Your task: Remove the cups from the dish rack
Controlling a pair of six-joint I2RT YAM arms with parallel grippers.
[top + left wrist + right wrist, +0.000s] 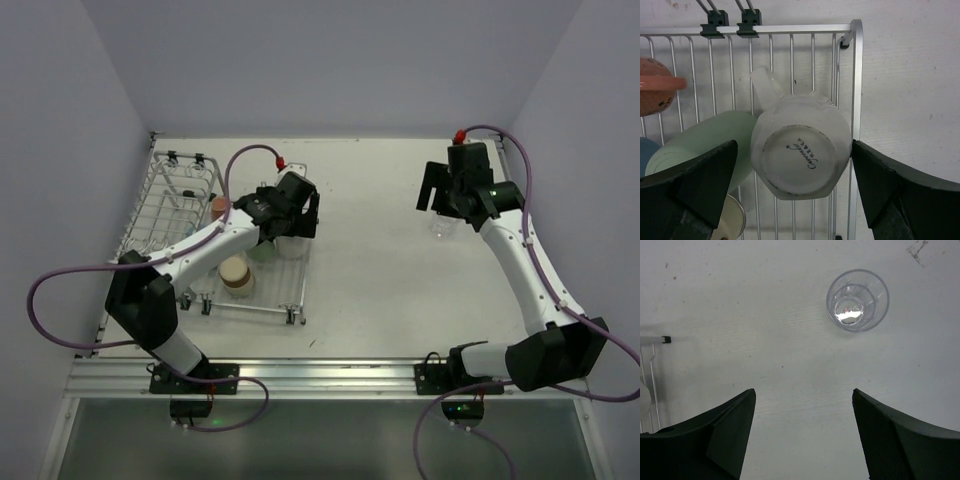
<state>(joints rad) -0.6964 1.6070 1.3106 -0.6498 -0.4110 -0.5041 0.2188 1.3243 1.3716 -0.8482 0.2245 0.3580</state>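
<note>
The silver wire dish rack (150,210) stands at the left of the table. My left gripper (297,215) hovers over its right end, open, with its jaws on either side of a white cup (800,150) that shows its stamped base. The right finger (875,180) is at the cup's side; the left finger (705,180) stands apart from it. A pale green cup (705,142) lies beside the white one. A brown cup (220,207) and a cream-rimmed cup (237,275) also sit in the rack. My right gripper (803,392) is open and empty above the table. A clear cup (857,300) stands upright just beyond it.
The rack's right rail (856,100) runs next to the white cup, with bare table to its right. A corner of the rack (650,365) shows at the left edge of the right wrist view. Grey walls close in the table on three sides.
</note>
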